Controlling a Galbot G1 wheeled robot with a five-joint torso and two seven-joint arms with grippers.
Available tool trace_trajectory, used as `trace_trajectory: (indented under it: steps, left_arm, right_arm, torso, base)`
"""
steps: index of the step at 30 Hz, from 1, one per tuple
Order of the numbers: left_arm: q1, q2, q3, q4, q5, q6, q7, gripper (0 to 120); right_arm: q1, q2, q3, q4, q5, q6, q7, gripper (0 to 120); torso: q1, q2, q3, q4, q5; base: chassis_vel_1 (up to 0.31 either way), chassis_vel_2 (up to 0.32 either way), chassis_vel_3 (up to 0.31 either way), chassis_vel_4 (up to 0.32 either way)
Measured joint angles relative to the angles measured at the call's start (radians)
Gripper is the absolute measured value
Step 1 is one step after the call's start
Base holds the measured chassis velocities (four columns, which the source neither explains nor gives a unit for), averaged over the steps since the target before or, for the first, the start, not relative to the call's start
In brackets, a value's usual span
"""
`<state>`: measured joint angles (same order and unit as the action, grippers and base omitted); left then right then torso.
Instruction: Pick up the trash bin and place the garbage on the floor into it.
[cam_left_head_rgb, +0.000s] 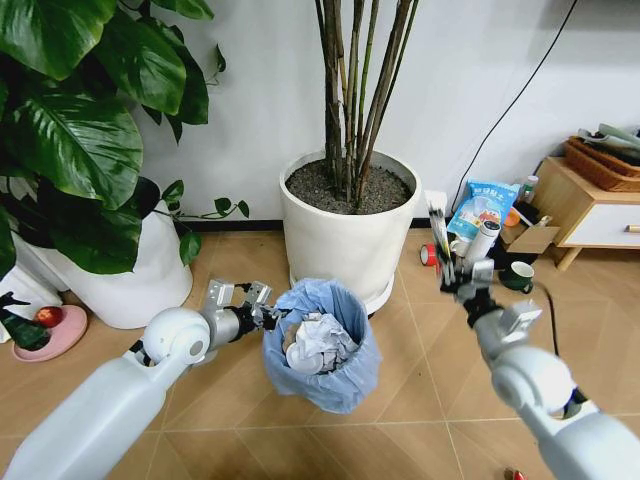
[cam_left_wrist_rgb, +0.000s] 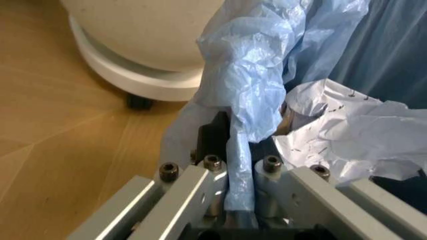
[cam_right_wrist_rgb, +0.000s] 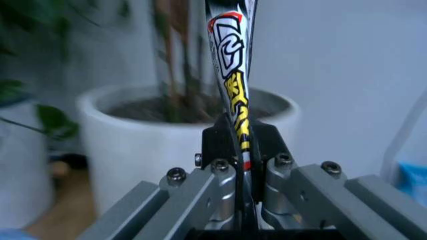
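Observation:
The trash bin (cam_left_head_rgb: 322, 345), lined with a crinkled light-blue bag, hangs just above the floor (cam_left_head_rgb: 420, 400) in front of the big white pot. Crumpled white paper (cam_left_head_rgb: 318, 340) lies inside it. My left gripper (cam_left_head_rgb: 272, 313) is shut on the bin's rim and bag at its left side; the left wrist view shows the blue bag (cam_left_wrist_rgb: 247, 100) pinched between the fingers (cam_left_wrist_rgb: 200, 185), with white paper (cam_left_wrist_rgb: 347, 135) beside it. My right gripper (cam_left_head_rgb: 452, 275) is raised to the right of the bin, shut on a flat wrapper stick (cam_left_head_rgb: 438, 228) with black, white and yellow print (cam_right_wrist_rgb: 233, 75) pointing upward.
A large white plant pot (cam_left_head_rgb: 345, 230) stands right behind the bin, another white pot (cam_left_head_rgb: 140, 280) with big leaves at left. A pink dish (cam_left_head_rgb: 48, 330) sits far left. A blue-white packet (cam_left_head_rgb: 482, 208), bottle, red tape roll (cam_left_head_rgb: 428, 255), mug (cam_left_head_rgb: 517, 276) and wooden cabinet (cam_left_head_rgb: 585, 205) crowd the right.

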<state>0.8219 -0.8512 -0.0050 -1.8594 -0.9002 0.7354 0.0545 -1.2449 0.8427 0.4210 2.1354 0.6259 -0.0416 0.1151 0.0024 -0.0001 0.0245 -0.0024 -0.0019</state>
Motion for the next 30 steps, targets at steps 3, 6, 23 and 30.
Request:
trace_trajectory:
  steps: [3, 6, 23, 30]
  left_arm:
    - [-0.026, -0.019, 0.022, 0.003, -0.006, 0.0, -0.004, 0]
    - [-0.037, -0.032, 0.036, 0.008, -0.007, 0.0, -0.008, 0]
    - [-0.069, -0.049, 0.066, 0.029, -0.005, 0.0, -0.012, 0]
    - [-0.07, -0.046, 0.063, 0.029, 0.003, 0.0, -0.012, 0]
  right_arm:
    - [0.017, -0.055, -0.049, 0.078, 0.046, -0.01, -0.028, 0]
    - [0.035, -0.078, -0.097, 0.103, 0.07, -0.017, -0.034, 0]
    - [0.092, -0.101, -0.336, 0.077, 0.005, -0.018, -0.075, 4]
    - [0.109, -0.099, -0.375, 0.045, -0.033, -0.001, -0.067, 34]
  torso:
    - [0.0, 0.0, 0.0, -0.0004, -0.0001]
    - [0.0, 0.0, 0.0, -0.0003, -0.0002]
    - [0.0, 0.0, 0.0, -0.0002, 0.0]
    - [0.0, 0.0, 0.0, -0.0002, -0.0001]
  base:
    - [0.0, 0.0, 0.0, 0.0]
    - [0.0, 0.0, 0.0, 0.0]
    - [0.0, 0.0, 0.0, 0.0]
    - [0.0, 0.0, 0.0, 0.0]
